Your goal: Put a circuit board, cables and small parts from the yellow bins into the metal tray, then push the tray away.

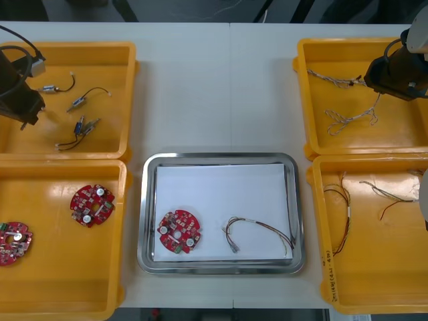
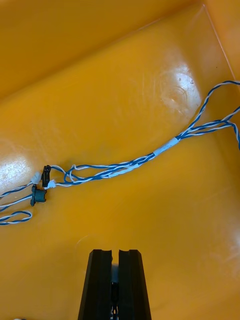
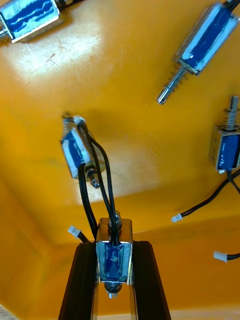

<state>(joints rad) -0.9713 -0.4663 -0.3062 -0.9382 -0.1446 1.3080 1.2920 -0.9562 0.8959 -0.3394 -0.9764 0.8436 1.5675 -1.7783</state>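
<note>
Transfer of a small metal part (image 3: pixel 114 260) looks like the step in hand: the left claw (image 3: pixel 114 247) is clamped on its blue-wrapped body, over the yellow bin (image 1: pixel 67 47) at ten o'clock from the metal tray (image 1: pixel 221 158). Its black leads (image 3: pixel 102 190) cross a neighbouring part (image 3: pixel 77 155), so a slow, straight rise should keep that from being dragged along. Bare white floor at the tray's twelve o'clock suits the drop, away from the circuit board (image 1: pixel 179 232) and cable (image 1: pixel 261 231) at six. The right claw (image 2: pixel 115 255), nearly shut, holds a twisted blue and white cable (image 2: pixel 125 167) in the two o'clock bin (image 1: pixel 348 41).
</note>
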